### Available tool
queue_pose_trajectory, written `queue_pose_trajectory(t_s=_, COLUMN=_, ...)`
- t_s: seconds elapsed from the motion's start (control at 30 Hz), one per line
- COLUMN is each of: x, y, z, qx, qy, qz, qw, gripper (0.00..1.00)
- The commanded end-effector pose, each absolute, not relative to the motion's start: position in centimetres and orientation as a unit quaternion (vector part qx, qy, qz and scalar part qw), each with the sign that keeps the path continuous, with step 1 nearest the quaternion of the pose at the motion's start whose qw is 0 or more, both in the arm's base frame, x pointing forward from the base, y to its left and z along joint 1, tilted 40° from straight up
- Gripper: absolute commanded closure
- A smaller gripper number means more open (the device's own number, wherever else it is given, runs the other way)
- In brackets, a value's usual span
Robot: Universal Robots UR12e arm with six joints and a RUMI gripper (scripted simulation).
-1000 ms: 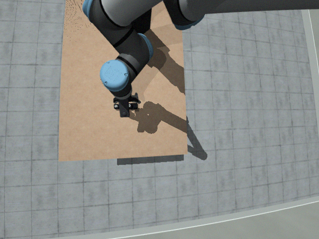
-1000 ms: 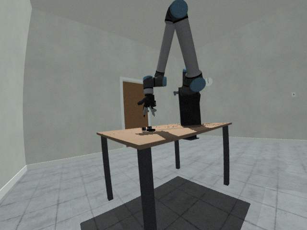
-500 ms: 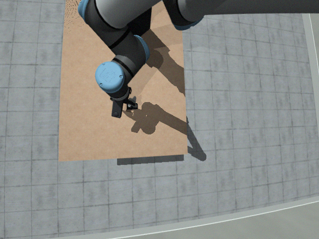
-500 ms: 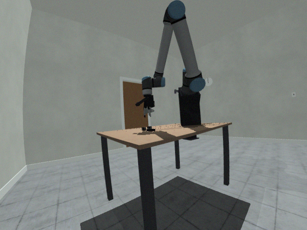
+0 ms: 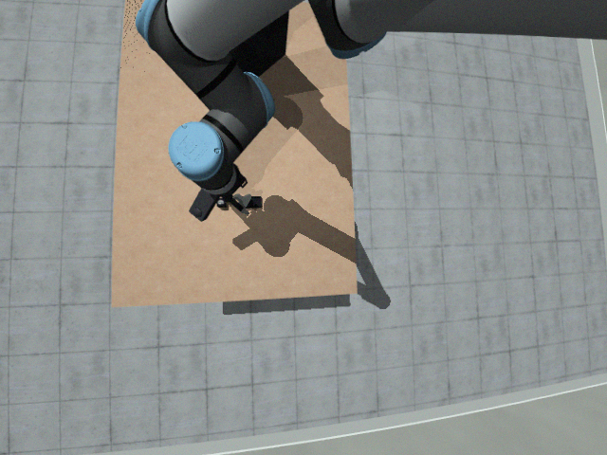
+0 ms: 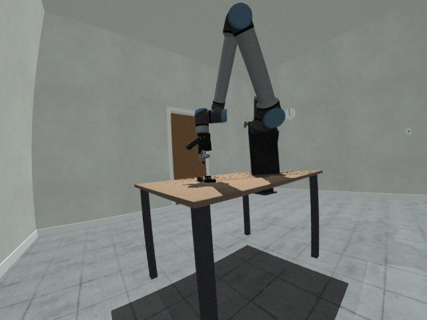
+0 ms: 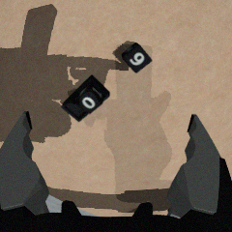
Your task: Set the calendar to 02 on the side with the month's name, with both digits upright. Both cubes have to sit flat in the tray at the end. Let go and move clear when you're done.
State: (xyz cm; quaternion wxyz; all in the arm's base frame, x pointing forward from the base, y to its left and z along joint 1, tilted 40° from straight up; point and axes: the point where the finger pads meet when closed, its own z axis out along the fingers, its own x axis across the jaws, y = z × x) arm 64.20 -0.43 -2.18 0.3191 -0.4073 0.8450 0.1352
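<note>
wrist view, left to right: the left finger (image 7: 19,166) stands at 8 o'clock, the right finger (image 7: 198,169) at 4 o'clock. the jaws are fully apart with nothing between them. at 11 o'clock from frame centre lies the black tray (image 7: 72,103), turned diagonally, with one cube (image 7: 89,100) in it showing a white 0 on top. at 1 o'clock, well apart from the tray, the second cube (image 7: 136,57) rests on the table (image 7: 193,58), tilted, showing a 6 or 9; which one cannot be told. exterior view: the gripper (image 6: 203,159) hangs above the tray (image 6: 206,179), not touching it.
</note>
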Motion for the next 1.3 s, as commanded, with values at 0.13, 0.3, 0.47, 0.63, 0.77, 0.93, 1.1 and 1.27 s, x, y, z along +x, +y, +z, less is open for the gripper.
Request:
queue_pose_trajectory(t_s=0.13, x=64.6, y=-1.7, z=-3.2, qx=-0.287, qy=0.894, qz=0.173, qw=0.298, gripper=0.0)
queue_pose_trajectory(t_s=0.3, x=64.8, y=-2.2, z=-3.6, qx=-0.23, qy=0.91, qz=0.192, qw=0.286, gripper=0.0)
queue_pose_trajectory(t_s=0.47, x=65.0, y=-2.9, z=-4.3, qx=-0.148, qy=0.927, qz=0.217, qw=0.268, gripper=0.0)
queue_pose_trajectory(t_s=0.63, x=65.1, y=-3.4, z=-4.8, qx=-0.088, qy=0.935, qz=0.233, qw=0.254, gripper=0.0)
queue_pose_trajectory(t_s=0.77, x=65.1, y=-3.5, z=-4.9, qx=-0.071, qy=0.936, qz=0.238, qw=0.249, gripper=0.0)
queue_pose_trajectory(t_s=0.93, x=65.1, y=-3.7, z=-5.1, qx=-0.047, qy=0.938, qz=0.244, qw=0.243, gripper=0.0)
queue_pose_trajectory(t_s=1.1, x=65.1, y=-3.7, z=-5.2, qx=-0.042, qy=0.938, qz=0.245, qw=0.242, gripper=0.0)
queue_pose_trajectory(t_s=1.27, x=65.1, y=-3.7, z=-5.2, qx=-0.042, qy=0.938, qz=0.245, qw=0.242, gripper=0.72)
